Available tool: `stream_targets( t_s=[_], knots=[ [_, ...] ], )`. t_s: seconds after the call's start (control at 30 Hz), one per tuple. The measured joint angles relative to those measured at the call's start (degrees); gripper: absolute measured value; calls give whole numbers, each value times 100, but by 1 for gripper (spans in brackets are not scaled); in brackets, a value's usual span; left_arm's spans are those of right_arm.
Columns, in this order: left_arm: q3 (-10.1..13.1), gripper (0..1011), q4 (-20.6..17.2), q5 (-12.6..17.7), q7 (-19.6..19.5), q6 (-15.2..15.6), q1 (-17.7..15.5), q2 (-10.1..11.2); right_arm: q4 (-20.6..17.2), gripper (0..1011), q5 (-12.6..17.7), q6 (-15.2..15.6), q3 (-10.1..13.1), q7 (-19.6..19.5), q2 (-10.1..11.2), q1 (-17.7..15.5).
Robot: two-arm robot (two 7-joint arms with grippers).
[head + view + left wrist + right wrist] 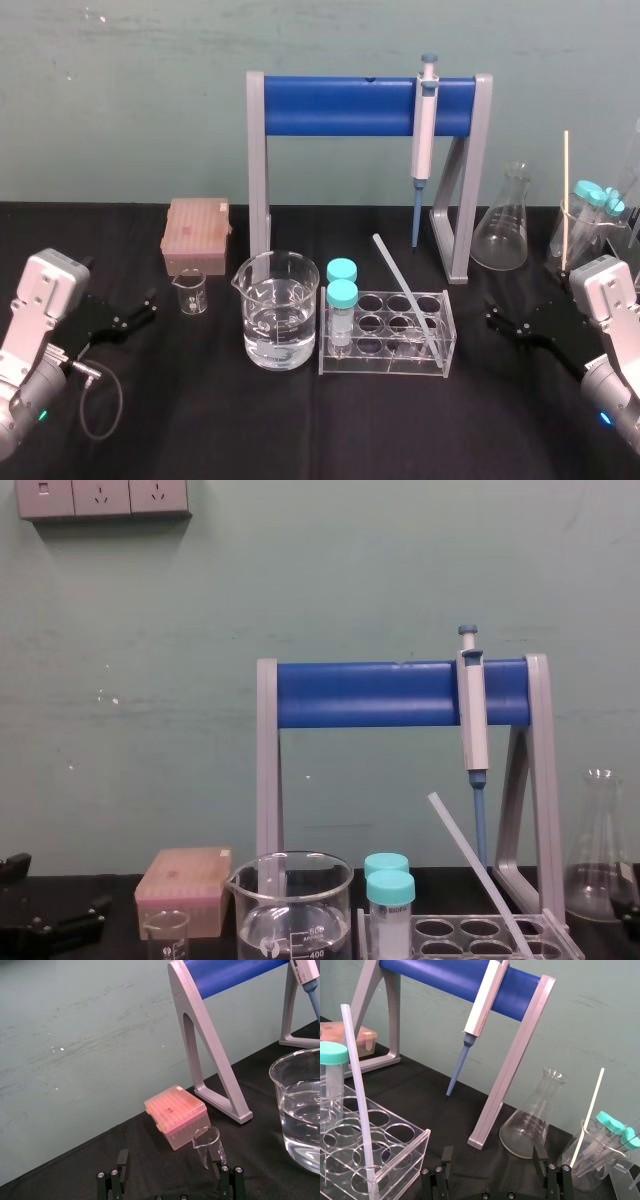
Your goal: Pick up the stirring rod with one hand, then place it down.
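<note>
The stirring rod (408, 297) is a translucent whitish rod leaning in the clear tube rack (446, 338), its upper end tilted toward the back left. It also shows in the right wrist view (358, 1091) and the chest view (478, 870). My right gripper (505, 322) hovers low over the black table to the right of the rack, open with nothing between its fingers (447, 1156). My left gripper (141, 308) rests at the far left, open and holding nothing, pointing at a small beaker (207, 1146).
A large beaker of water (277, 310) and two teal-capped tubes (342, 300) stand left of the rod. Behind is the blue-barred stand (340, 105) with a pipette (425, 140). A flask (502, 222), a beaker holding a stick (565, 200) and a pink tip box (197, 232) flank it.
</note>
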Motion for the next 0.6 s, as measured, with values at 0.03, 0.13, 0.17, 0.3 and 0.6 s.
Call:
stream_targets(
  t_s=[0.03, 0.13, 0.17, 0.3, 0.6],
  knots=[
    [0, 1000, 0, 0, 0, 0, 0, 0, 0, 1003, 0, 0, 0, 0, 0, 0],
    [0, 1000, 0, 0, 0, 0, 0, 0, 0, 1003, 0, 0, 0, 0, 0, 0],
    [0, 1000, 0, 0, 0, 0, 0, 0, 0, 1003, 0, 0, 0, 0, 0, 0],
    [0, 1000, 0, 0, 0, 0, 0, 0, 0, 1003, 0, 0, 0, 0, 0, 0],
    [0, 1000, 0, 0, 0, 0, 0, 0, 0, 1003, 0, 0, 0, 0, 0, 0]
  ],
)
